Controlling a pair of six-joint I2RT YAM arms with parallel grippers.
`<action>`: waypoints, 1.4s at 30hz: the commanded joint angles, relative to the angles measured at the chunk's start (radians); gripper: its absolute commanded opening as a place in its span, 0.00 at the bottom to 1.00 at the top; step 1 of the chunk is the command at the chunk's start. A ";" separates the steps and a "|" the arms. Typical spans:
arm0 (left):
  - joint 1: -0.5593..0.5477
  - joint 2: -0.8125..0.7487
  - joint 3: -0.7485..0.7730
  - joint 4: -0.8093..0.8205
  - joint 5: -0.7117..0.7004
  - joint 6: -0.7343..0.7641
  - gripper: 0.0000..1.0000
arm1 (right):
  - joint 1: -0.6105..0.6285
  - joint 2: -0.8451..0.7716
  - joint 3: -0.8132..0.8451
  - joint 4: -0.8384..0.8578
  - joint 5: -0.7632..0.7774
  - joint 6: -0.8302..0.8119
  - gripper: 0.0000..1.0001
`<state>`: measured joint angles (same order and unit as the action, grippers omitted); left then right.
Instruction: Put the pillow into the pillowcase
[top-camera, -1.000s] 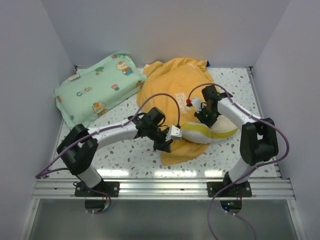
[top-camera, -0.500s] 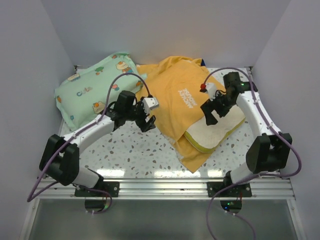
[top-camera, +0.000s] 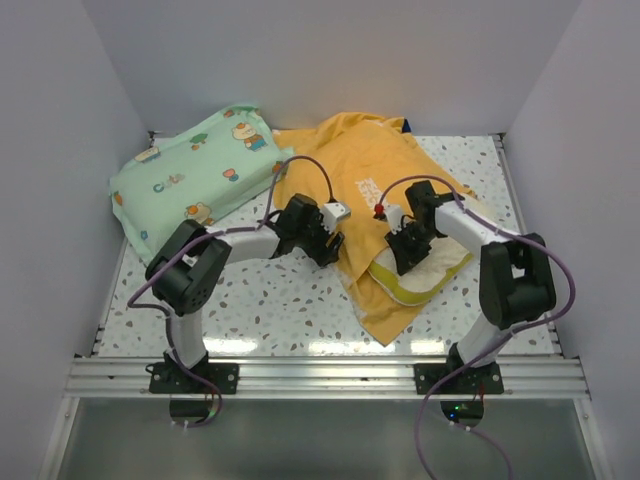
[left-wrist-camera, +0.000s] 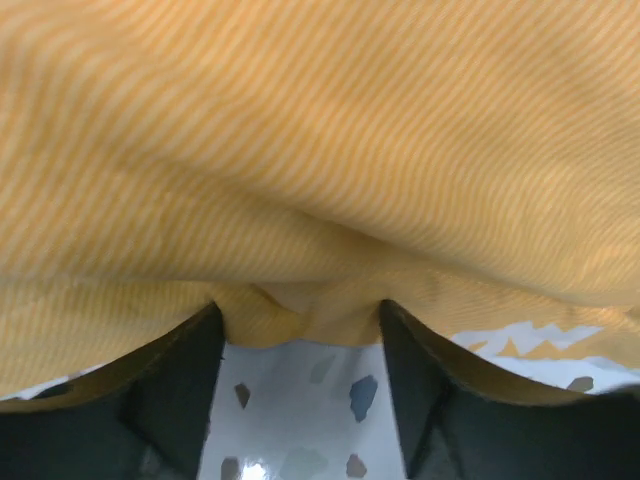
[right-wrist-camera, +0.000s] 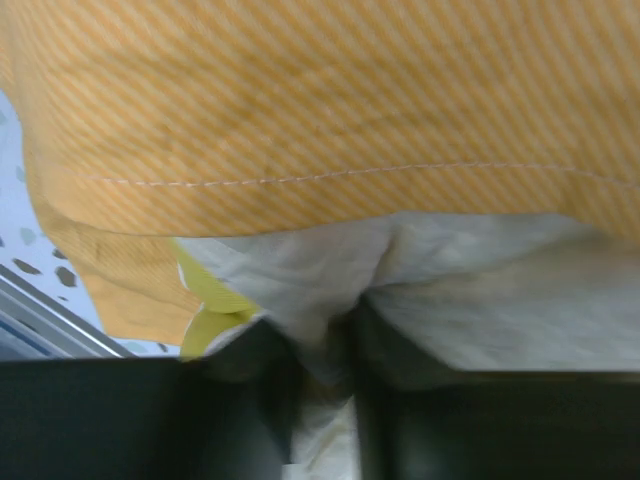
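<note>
On the counter (top-camera: 270, 300): right pincer (right-wrist-camera: 320, 325) pinches the pillow (right-wrist-camera: 480, 280), apparently to steady it; left pincer (left-wrist-camera: 300, 320), spread, meets the pillowcase (left-wrist-camera: 320, 150) hem, seemingly ready to draw it over.

White speckled terrazzo tabletop (top-camera: 275, 300), boxed in by plain pale walls (top-camera: 330, 60); aluminium rail (top-camera: 330, 377) along near edge, glare spots nearby.

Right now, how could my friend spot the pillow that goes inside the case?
On the speckled table, find the spread orange-yellow pillowcase. The cream pillow pokes out under its near right edge. Unlike the mint-green cartoon pillow at the left, it is plain with a yellow-green edge.
</note>
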<state>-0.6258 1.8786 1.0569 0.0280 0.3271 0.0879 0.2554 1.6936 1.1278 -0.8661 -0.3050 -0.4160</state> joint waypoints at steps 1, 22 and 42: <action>-0.058 0.056 0.043 0.084 0.020 -0.066 0.63 | 0.001 0.008 -0.051 0.045 -0.046 0.039 0.01; -0.183 -0.349 -0.057 -0.330 0.458 0.167 0.00 | -0.100 -0.091 -0.270 0.534 -0.430 0.543 0.00; -0.251 0.144 0.673 -0.290 -0.262 0.021 0.89 | -0.447 -0.442 -0.106 0.061 -0.111 0.327 0.71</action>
<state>-0.8299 1.9320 1.6436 -0.2508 0.1867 0.1188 -0.1593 1.1969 1.0523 -0.7269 -0.6277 -0.0685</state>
